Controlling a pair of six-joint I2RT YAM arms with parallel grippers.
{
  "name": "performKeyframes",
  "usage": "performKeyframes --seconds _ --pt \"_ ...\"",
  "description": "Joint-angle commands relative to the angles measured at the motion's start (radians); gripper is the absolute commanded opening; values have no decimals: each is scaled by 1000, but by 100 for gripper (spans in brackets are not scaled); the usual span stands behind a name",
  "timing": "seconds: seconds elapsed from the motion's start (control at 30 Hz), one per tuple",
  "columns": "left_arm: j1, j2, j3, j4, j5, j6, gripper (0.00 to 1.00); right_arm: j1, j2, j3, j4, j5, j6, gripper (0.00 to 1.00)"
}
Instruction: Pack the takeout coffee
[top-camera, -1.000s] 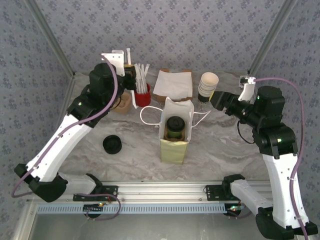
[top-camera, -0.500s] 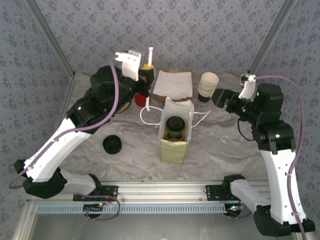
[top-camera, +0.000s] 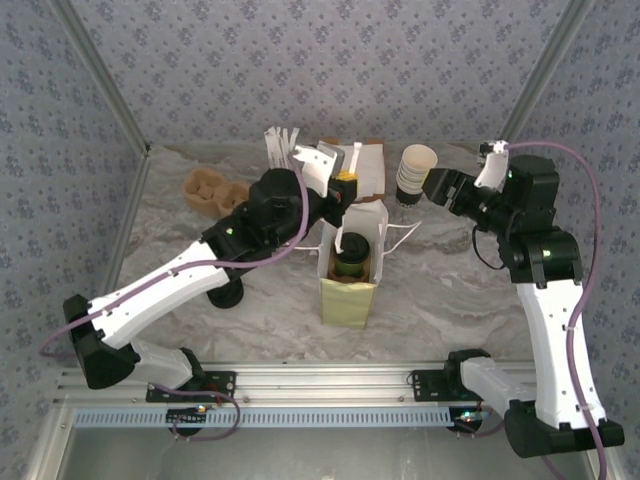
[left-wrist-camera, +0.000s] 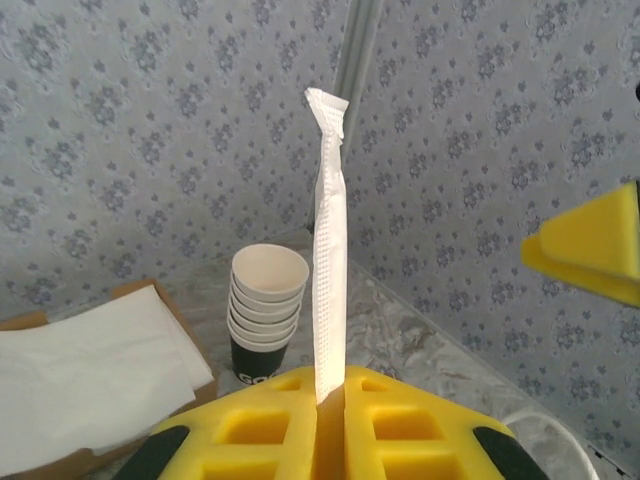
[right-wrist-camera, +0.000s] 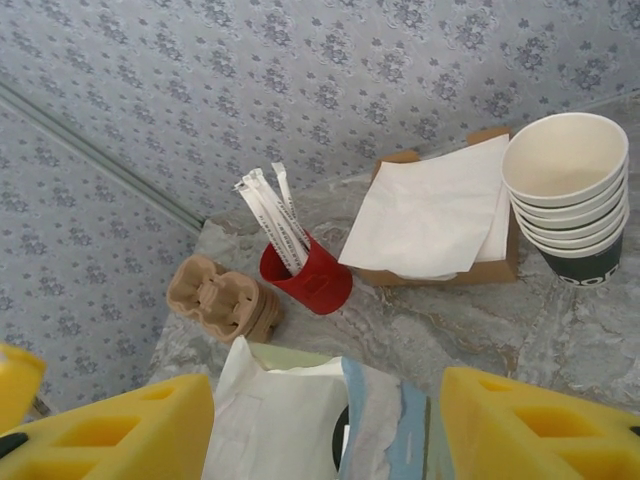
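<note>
Coffee (top-camera: 350, 256) is already upright inside the paper bag (top-camera: 350, 298) mid surface (top-camera: 460, 300), black lid up. Left claw (top-camera: 345, 182) is pinched shut on a wrapped stick (left-wrist-camera: 330, 230) and hangs over the bag's far edge, so the cup's just below it and a bit toward the arm bases. Stick's long axis stands upright across the fingers (left-wrist-camera: 250, 430). Right claw (top-camera: 438, 188) is spread open w/ nothing in it, off to the bag's right by the cup stack (top-camera: 417, 170). Left arm's def nearer, imo stick goes in beside the cup next

The left arm (top-camera: 150, 290) and right arm (top-camera: 555, 330) are made of white and black parts. A purple cable (top-camera: 596, 250) is tied along each. The pincer fingers (left-wrist-camera: 250, 430) are coloured yellow.
</note>
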Motion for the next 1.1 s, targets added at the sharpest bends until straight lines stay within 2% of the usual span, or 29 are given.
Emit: performKeyframes --seconds 0.0,0.23,0.53,0.6,0.7,0.77,0.93,1.07 --pt "-9 -21 -65 160 29 -20 13 -12 23 38 28 6 -18 64" --pt "-16 -34 -205 258 30 -22 14 -29 92 57 45 21 -33 64" --pt "-16 -33 -283 303 20 -21 16 -29 186 82 74 21 -36 62" --pt "-16 -40 -290 300 14 -19 21 -23 209 88 87 31 -35 61" --pt "-17 -58 -298 292 6 -13 41 -10 256 110 95 34 -37 60" --pt "-17 -71 -287 264 -9 -5 48 1 289 131 91 36 -40 59" --pt "-16 -114 -187 113 -49 20 51 29 353 170 112 45 -46 58" --pt "-7 -107 -25 -151 -145 2 55 46 405 211 113 45 -53 58"
